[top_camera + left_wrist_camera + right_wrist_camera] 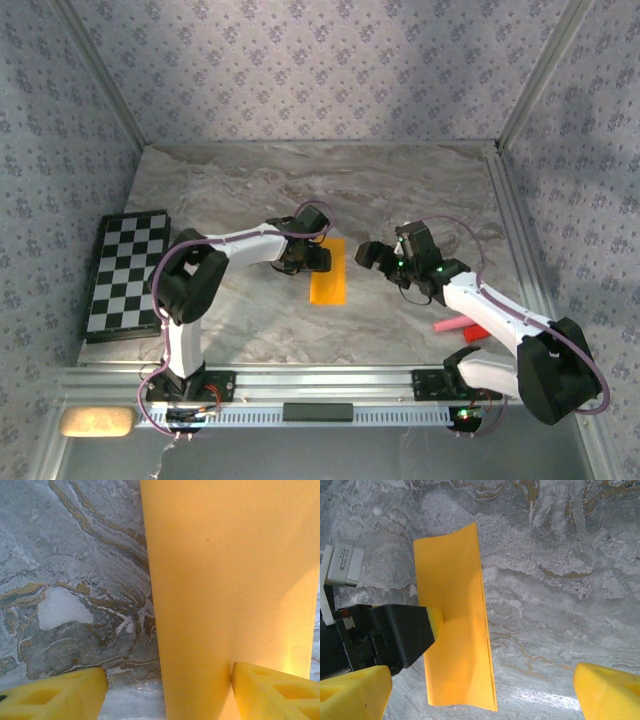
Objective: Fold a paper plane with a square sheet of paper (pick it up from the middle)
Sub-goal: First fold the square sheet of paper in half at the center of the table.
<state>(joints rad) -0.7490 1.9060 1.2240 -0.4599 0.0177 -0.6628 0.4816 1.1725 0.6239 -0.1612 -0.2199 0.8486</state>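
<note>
- Orange-yellow paper [328, 272] lies near the middle of the marbled worktop [250, 180] in your top view. It is folded into a narrow strip that runs away from the arm bases.
- Your left gripper [318, 258] sits at the strip's left edge, over its far half. Your right gripper [372, 254] hangs just beside the right edge, jaws spread and clear of the paper.
- You also have a chequered board [125, 272] at the far left and a pink stick [447, 326] by the right arm, both well apart from the paper.
- On your left wrist view the jaws stand spread. One yellow pad [55, 697] is over bare worktop and the other [275, 692] over the paper, whose long edge runs between them. You cannot tell whether that pad touches the paper.
- On your right wrist view a black finger with a yellow tip [436, 622], belonging to the left gripper, meets the strip's left edge about midway along.
- Your right pads [355, 692] stand wide at the lower corners, with the strip's near end between them and nothing pinched.
</note>
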